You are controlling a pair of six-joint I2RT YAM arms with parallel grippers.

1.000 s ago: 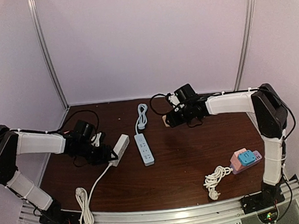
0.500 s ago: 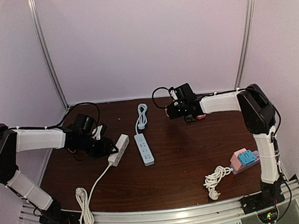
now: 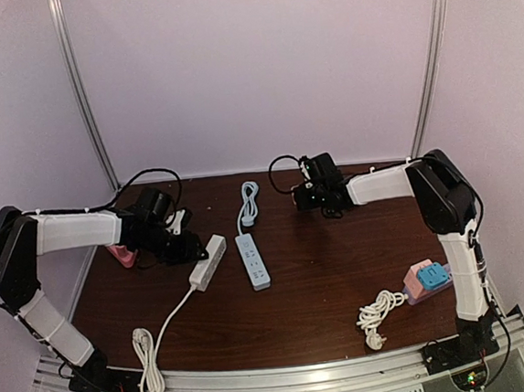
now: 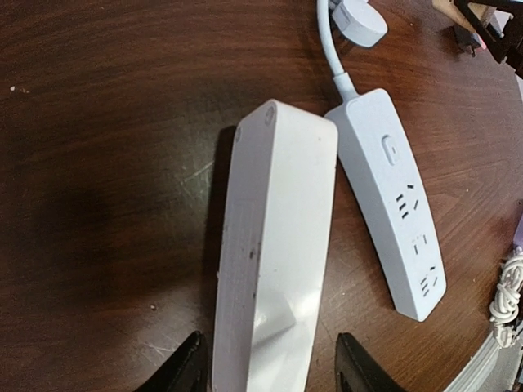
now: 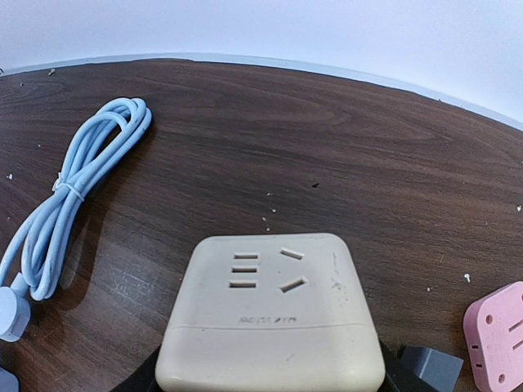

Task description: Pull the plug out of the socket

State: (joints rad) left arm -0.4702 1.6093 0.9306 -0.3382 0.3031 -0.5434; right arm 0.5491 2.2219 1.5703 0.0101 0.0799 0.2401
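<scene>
A white power strip [image 4: 274, 269] lies on its side on the dark wooden table [image 3: 324, 273], its cord running toward the front; it also shows in the top view [image 3: 207, 261]. My left gripper [image 4: 274, 369] is open and straddles its near end, with a gap at the right finger [image 4: 359, 371]; it also shows in the top view [image 3: 191, 248]. My right gripper [image 5: 270, 380] is shut on a cream cube socket [image 5: 270, 318] at the back of the table, where it also shows in the top view [image 3: 312, 196]. No plug sits in the cube's visible face. A grey plug [image 5: 429, 365] and a pink adapter [image 5: 498, 335] lie beside it.
A second white strip [image 3: 254, 261] with a coiled pale-blue cable [image 5: 82, 180] lies mid-table. A pink and blue cube socket [image 3: 427, 280] and a coiled white cord [image 3: 378, 312] sit front right. A pink object [image 3: 120, 256] lies by my left arm. Another white cord coil [image 3: 147, 353] lies front left.
My right gripper has drawn back toward the rear wall with the cream cube. My left gripper has shifted back along the white strip, uncovering the pink object.
</scene>
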